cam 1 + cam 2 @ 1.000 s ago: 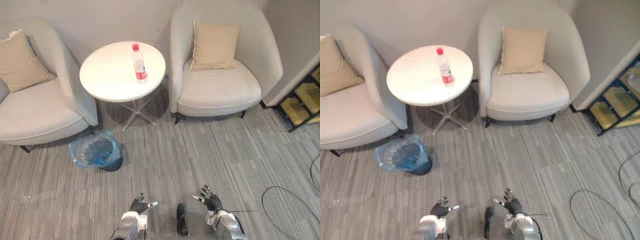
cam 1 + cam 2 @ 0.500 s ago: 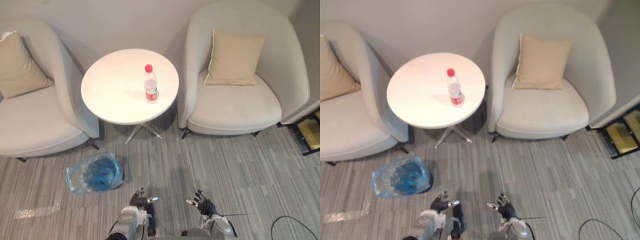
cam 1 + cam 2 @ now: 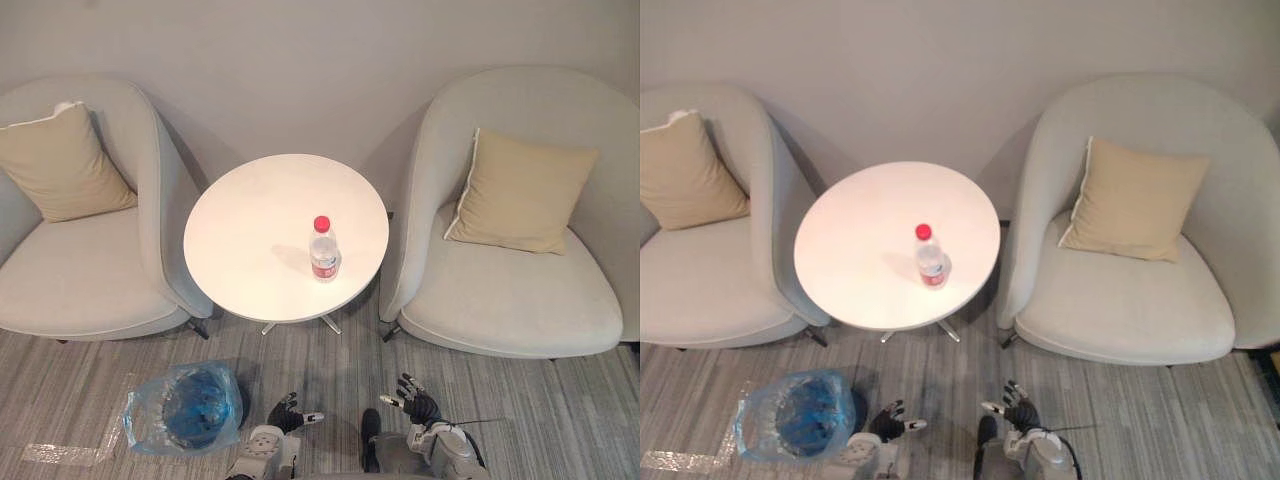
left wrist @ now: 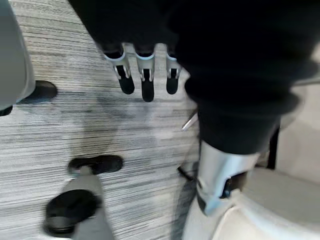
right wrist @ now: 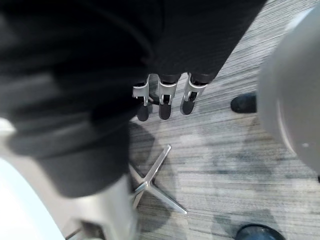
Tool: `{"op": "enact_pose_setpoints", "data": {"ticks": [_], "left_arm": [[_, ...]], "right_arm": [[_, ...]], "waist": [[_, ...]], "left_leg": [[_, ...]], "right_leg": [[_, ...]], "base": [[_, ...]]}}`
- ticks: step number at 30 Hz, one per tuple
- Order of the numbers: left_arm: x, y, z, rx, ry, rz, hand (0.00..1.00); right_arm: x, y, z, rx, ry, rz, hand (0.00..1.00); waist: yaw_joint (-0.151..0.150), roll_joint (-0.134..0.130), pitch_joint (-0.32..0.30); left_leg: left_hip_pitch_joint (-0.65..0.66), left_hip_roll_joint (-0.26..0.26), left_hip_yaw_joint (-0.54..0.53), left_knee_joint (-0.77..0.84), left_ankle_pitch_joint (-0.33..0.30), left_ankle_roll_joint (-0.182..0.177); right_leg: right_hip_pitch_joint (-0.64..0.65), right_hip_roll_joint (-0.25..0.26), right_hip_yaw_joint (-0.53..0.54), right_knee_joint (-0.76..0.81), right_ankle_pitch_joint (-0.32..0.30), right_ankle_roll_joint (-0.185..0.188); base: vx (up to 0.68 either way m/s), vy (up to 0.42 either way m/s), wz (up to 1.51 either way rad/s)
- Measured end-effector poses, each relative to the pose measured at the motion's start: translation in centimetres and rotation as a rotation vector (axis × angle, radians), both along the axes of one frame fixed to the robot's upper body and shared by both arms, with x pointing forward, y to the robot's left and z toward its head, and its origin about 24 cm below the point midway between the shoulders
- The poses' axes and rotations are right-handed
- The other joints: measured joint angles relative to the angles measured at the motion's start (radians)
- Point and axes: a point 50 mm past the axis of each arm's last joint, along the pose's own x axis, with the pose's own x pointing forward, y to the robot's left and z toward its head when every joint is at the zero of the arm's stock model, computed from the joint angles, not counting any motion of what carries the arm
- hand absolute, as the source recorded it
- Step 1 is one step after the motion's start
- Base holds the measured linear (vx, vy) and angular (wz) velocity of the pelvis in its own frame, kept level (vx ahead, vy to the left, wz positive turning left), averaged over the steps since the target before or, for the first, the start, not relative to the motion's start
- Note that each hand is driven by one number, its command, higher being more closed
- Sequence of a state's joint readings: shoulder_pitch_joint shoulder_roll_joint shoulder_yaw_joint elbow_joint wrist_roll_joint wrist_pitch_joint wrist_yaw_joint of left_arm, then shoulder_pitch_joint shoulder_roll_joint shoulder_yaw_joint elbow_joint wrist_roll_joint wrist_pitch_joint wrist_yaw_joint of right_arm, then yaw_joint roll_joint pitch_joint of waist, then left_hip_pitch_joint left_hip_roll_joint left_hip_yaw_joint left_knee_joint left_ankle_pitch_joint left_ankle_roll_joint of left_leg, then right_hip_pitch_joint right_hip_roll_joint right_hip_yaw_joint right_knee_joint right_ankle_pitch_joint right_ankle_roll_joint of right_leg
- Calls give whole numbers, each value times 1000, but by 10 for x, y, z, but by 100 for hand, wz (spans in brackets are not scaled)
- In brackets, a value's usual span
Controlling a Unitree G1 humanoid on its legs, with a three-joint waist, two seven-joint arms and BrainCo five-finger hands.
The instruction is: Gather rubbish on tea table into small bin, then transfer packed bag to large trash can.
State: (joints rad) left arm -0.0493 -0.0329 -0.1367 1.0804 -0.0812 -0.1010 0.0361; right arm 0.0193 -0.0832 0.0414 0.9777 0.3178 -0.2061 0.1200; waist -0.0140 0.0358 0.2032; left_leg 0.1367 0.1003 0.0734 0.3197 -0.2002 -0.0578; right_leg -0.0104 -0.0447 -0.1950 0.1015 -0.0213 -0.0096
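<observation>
1. Tea table (image 3: 260, 220): plain white top, no pattern.
2. Bottle (image 3: 324, 252): clear, w/ red cap & red label.
3. Left armchair (image 3: 80, 280) & right armchair (image 3: 510, 305): pale grey-cream fabric, plain.
4. Left cushion (image 3: 62, 165) & right cushion (image 3: 520, 192): beige, plain.
5. Bin bag (image 3: 185, 408): see-through blue.
6. Carpet (image 3: 560, 400): grey, w/ thin lighter & darker streaks.
7. Wall (image 3: 300, 70): plain pale grey.
8. Left hand (image 3: 285, 412) & right hand (image 3: 415, 405): black covers, silver fingers, dark tips.

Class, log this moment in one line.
bottle upright on tea table | small bin on floor, bag-lined | left hand open, empty | right hand open, empty
</observation>
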Motion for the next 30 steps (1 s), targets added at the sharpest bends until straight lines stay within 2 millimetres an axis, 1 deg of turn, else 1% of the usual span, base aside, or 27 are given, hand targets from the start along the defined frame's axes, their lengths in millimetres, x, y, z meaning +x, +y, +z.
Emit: {"op": "enact_pose_setpoints", "data": {"ticks": [1, 2, 3, 4, 5, 6, 7, 8, 9, 11, 13, 14, 15, 17, 20, 24, 27, 30], "left_arm": [[1, 0, 0, 0, -4, 1, 0], [2, 3, 1, 5, -13, 5, 0], [2, 3, 1, 6, -14, 4, 0], [3, 3, 2, 5, -18, 4, 0], [3, 3, 2, 6, -19, 4, 0], [3, 4, 2, 8, -20, 3, 0], [3, 3, 2, 8, -19, 1, 0], [2, 4, 2, 9, -17, 1, 0], [4, 5, 2, 12, -24, -1, 0], [5, 17, 3, 49, -29, -3, 0], [0, 24, 1, 67, -16, 1, 0], [-2, 25, 0, 68, -13, 4, 0], [-3, 24, 0, 67, -9, 5, 0], [-6, 24, -1, 70, -2, 11, 0], [-9, 24, -2, 81, 2, 21, 0], [-10, 27, -2, 97, -6, 33, 0], [-10, 27, -2, 96, -7, 39, 0], [-11, 29, -2, 98, -6, 45, 0]], "right_arm": [[-2, 0, -1, -2, 6, -3, 0], [-3, 1, -1, 1, 10, -6, 0], [-5, 1, -2, 1, 13, -10, 0], [-4, 1, -2, -1, 12, -13, 0], [-4, 1, -2, -2, 11, -15, 0], [-4, 1, -1, -4, 9, -17, 0], [-5, -1, -1, -11, 3, -24, 0], [-5, -3, 0, -23, -3, -27, 0], [-7, -3, -1, -26, 2, -29, 0], [-8, 7, -1, -22, -2, -12, 0], [-5, 11, 2, -37, -27, -1, 0], [-3, 11, 5, -44, -45, -8, 0], [0, 11, 8, -52, -66, -16, 0], [12, 11, 20, -94, -141, -17, 0], [30, 10, 40, -162, -267, -11, 0], [47, 6, 63, -245, -398, -13, 0], [55, 1, 76, -314, -465, -3, 0], [58, -1, 84, -357, -502, 9, 0]], "waist": [[2, -6, 3], [15, -24, 10], [20, -20, 7], [21, -17, 7], [20, -18, 7], [20, -17, 7], [19, -11, 5], [16, 8, 1], [17, -4, -10], [17, -34, -29], [19, -43, -34], [18, -40, -35], [17, -36, -37], [11, -26, -42], [11, -28, -44], [11, -32, -48], [12, -33, -48], [12, -38, -52]], "left_leg": [[-33, 6, 6, 81, 7, -13], [-73, 17, 29, 162, -3, -41], [-89, 27, 49, 169, -26, -41], [-111, 35, 76, 133, -61, -32], [-123, 28, 84, 63, -62, -32], [-131, 21, 83, -3, -51, -28], [-138, 17, 75, -113, 18, -35], [-149, 22, 55, -154, 114, -62], [-137, 12, 55, -150, 116, -55], [-125, -11, 63, -188, 115, -44], [-96, -29, 77, -233, 123, -32], [-82, -41, 78, -256, 128, -26], [-72, -47, 80, -275, 132, -25], [-56, -55, 82, -307, 137, -21], [-53, -60, 82, -317, 137, -21], [-50, -59, 80, -317, 137, -21], [-51, -56, 78, -317, 137, -21], [-51, -56, 76, -317, 137, -21]], "right_leg": [[24, -3, -9, -12, -7, -3], [47, -14, -14, -28, -14, -9], [53, -13, -15, -35, -15, -11], [61, -16, -16, -45, -16, -10], [66, -26, -20, -47, -15, -5], [68, -32, -21, -47, -16, 2], [74, -35, -21, -47, -20, 16], [85, -20, -12, -47, -27, 31], [94, -25, -3, -57, -22, 43], [96, -47, 3, -73, -26, 58], [97, -61, 13, -73, -32, 67], [98, -69, 16, -72, -38, 76], [98, -74, 18, -73, -41, 80], [99, -79, 19, -75, -46, 86], [102, -75, 19, -89, -47, 87], [115, -72, 19, -108, -46, 86], [115, -69, 20, -109, -46, 86], [115, -68, 19, -110, -46, 86]], "base": [[110, -48, 46], [88, -14, 31], [123, 13, 18], [116, 51, 0], [106, 63, -8], [78, 98, -10], [86, 129, -6], [96, 126, -3], [129, 120, -1], [119, 105, 0], [90, 79, -10], [114, 82, -11], [117, 76, -6], [123, 47, -3], [118, 19, 0], [94, -13, -1], [73, -19, 0], [15, -3, 0]]}}
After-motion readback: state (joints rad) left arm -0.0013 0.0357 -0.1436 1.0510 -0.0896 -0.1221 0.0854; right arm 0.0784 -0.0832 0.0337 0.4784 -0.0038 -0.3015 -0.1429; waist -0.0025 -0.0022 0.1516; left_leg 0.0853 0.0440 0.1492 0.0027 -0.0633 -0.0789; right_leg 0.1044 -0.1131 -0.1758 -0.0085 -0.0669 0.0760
